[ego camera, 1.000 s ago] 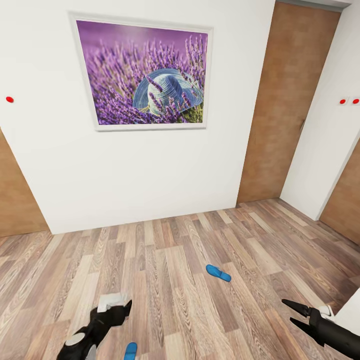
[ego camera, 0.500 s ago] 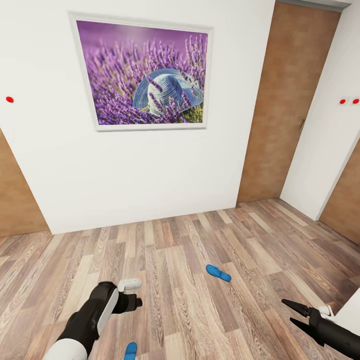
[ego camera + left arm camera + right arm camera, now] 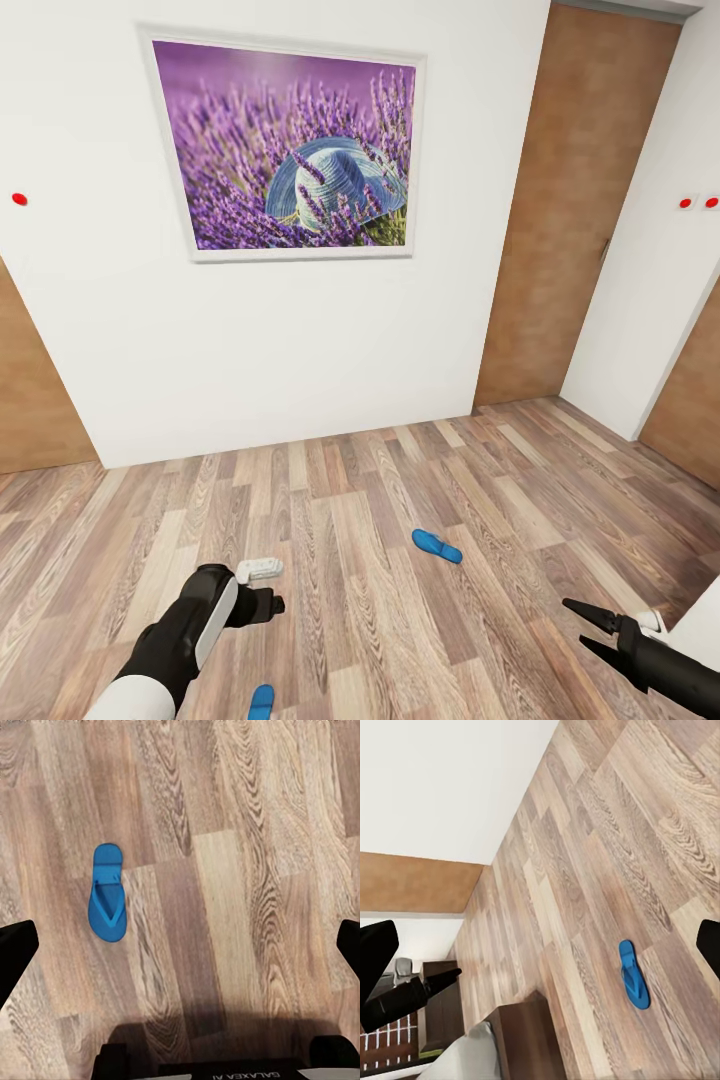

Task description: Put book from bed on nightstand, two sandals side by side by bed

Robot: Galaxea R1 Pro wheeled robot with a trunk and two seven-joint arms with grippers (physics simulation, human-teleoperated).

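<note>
White wall [image 3: 300, 330] with a lavender picture [image 3: 290, 150], plank floor [image 3: 400, 620]. From my head I see one sandal [image 3: 437, 546] mid-floor, another sandal [image 3: 261, 701] right by my left arm. My right gripper [image 3: 590, 630] hangs spread open.

Left wrist: my left gripper [image 3: 180, 941], wide open, hovers over a sandal [image 3: 106, 902] lying flat.

Right wrist: a sandal [image 3: 634, 973] on the planks, bed [image 3: 521, 1042] corner nearby.

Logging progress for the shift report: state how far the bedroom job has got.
Done: nothing evident. One sandal and the other sandal lie apart on the floor. In hand: nothing; the left end effector hangs open above the floor, the right end effector open. Left: pair both sandals beside the bed; the book step cannot be judged.
</note>
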